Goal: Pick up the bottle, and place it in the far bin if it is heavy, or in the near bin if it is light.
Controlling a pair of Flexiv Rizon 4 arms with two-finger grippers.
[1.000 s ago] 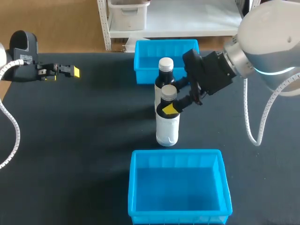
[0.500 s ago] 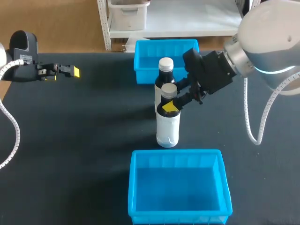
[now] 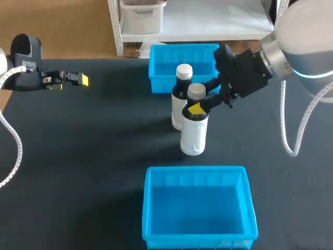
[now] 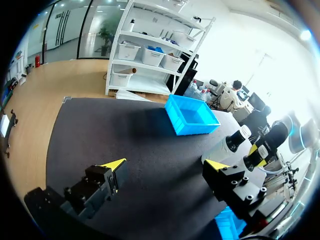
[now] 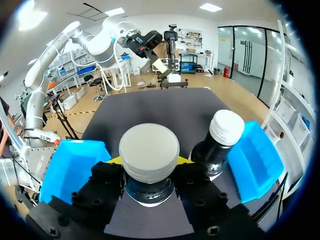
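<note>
While my right gripper pinches the white bottle, 12 o'clock of the near bin, my left gripper sits spread open at 10 o'clock.

Even overhead light is falling on the dark table. Soft, faint shadows are stretching leftward from the white bottle across the mat. In the left wrist view, strong glare is washing out the room behind that bottle.
</note>
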